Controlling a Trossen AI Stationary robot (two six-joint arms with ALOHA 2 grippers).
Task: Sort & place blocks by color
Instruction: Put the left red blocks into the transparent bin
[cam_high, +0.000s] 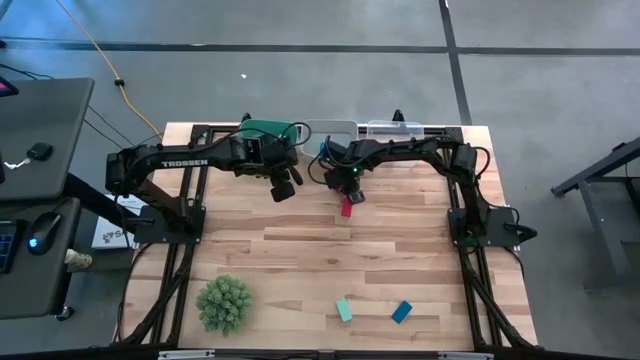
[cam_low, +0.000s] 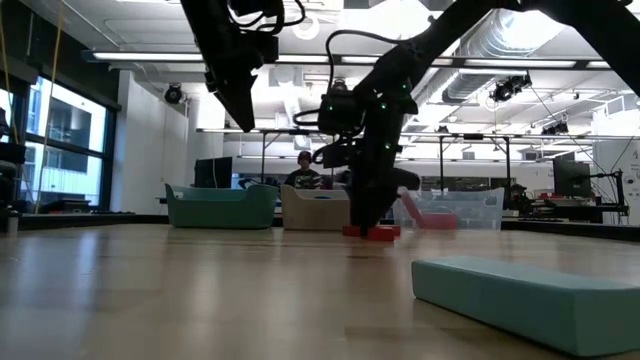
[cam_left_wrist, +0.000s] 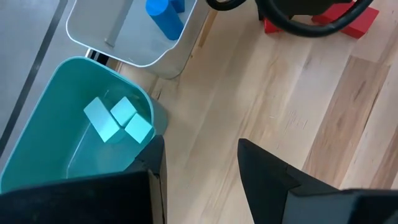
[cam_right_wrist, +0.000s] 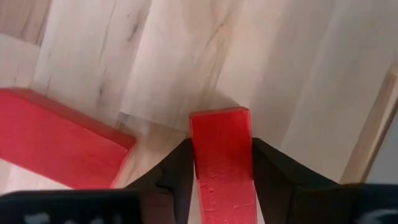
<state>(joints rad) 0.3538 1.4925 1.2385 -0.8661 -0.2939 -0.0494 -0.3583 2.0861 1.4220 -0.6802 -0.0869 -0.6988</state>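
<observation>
Red wooden bar (cam_right_wrist: 221, 155) sits clamped between the right gripper's (cam_right_wrist: 222, 163) two dark fingers, both pads pressed against its sides, low over the pale plank tabletop (cam_high: 300, 260) near the far edge. A second, larger red block (cam_right_wrist: 59, 138) lies flat just beside it. Farther out, the left gripper (cam_left_wrist: 202, 168) hangs above the table by the teal bin (cam_left_wrist: 46, 143), its fingers apart with nothing between them; three light teal cubes (cam_left_wrist: 118, 119) lie in that bin, and a blue block (cam_left_wrist: 165, 15) lies in the white bin (cam_left_wrist: 124, 43) next to it. Near the front edge lie a teal bar (cam_high: 344, 310) and a blue bar (cam_high: 401, 312), with a green spiky ball (cam_high: 223, 303) well apart from them.
</observation>
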